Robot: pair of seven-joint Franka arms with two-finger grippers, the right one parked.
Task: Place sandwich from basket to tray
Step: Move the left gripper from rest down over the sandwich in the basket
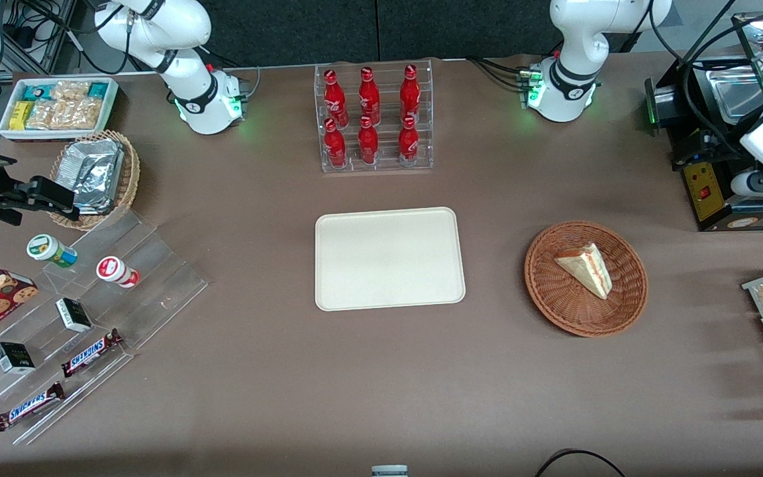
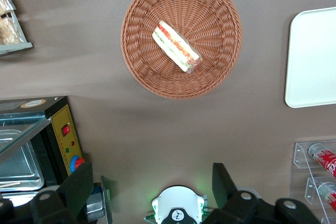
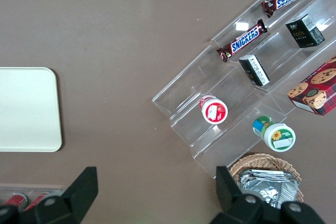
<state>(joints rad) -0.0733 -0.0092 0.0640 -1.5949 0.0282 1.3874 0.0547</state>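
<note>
I see the sandwich [image 1: 586, 267] lying on its side in the reddish-brown basket [image 1: 557, 301], right of centre in the front frame, its filling stripe facing the upper right. The cream tray [image 1: 389, 258] sits bare at mid-frame, well apart from the basket on the brown desk [image 1: 381, 384]. A clear rack of red bottles [image 1: 373, 118] stands above the tray in the frame. My end effector [image 2: 152, 184] hangs high above the desk near the left arm's base, its two fingers [image 2: 79, 184] spread wide and released, holding nothing, well clear of the basket.
</note>
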